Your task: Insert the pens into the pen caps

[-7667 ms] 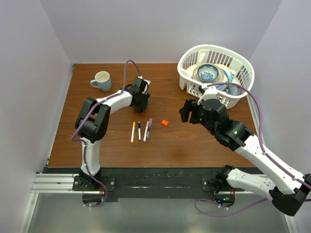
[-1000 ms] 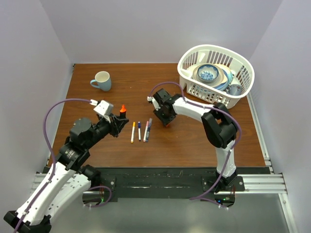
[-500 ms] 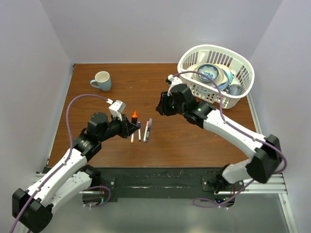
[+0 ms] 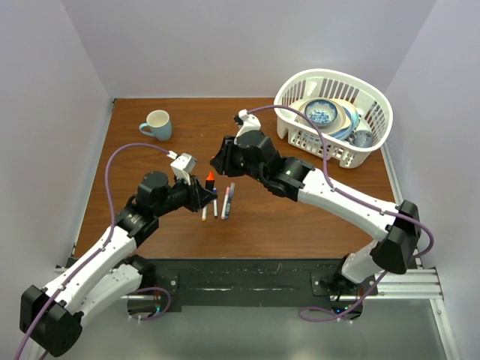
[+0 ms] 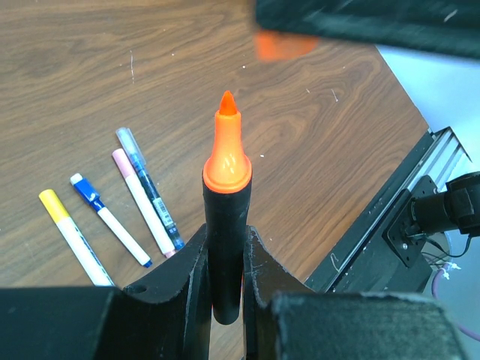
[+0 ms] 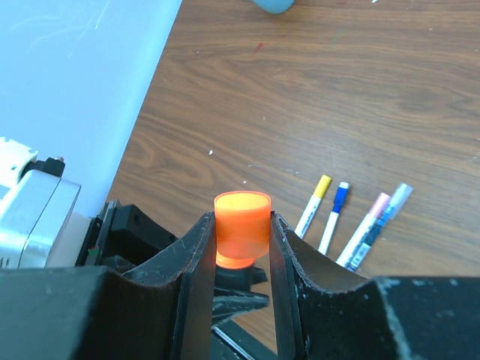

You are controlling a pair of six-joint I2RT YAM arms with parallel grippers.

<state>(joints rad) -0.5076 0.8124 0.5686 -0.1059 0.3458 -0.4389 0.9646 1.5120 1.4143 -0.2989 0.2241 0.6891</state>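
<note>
orange pen [image 5: 226,214] tip near orange cap [image 6: 242,225], apart

Left arm [image 4: 105,251] and right arm [image 4: 345,204]: white shells on the links, black housings at every joint. Each carries a purple cable [image 4: 139,145] that loops free of the arm between the wrist and the base at 6 o'clock of the overhead view. The bases sit on black plates [image 4: 146,283] fixed to a bare aluminium rail [image 4: 424,283]. The left wrist bears a white boxed camera unit [image 4: 184,163]. Left gripper [image 5: 225,236] and right gripper [image 6: 241,221]: matt black fingers [image 6: 196,262] with flat inner faces and chamfered edges.
</note>
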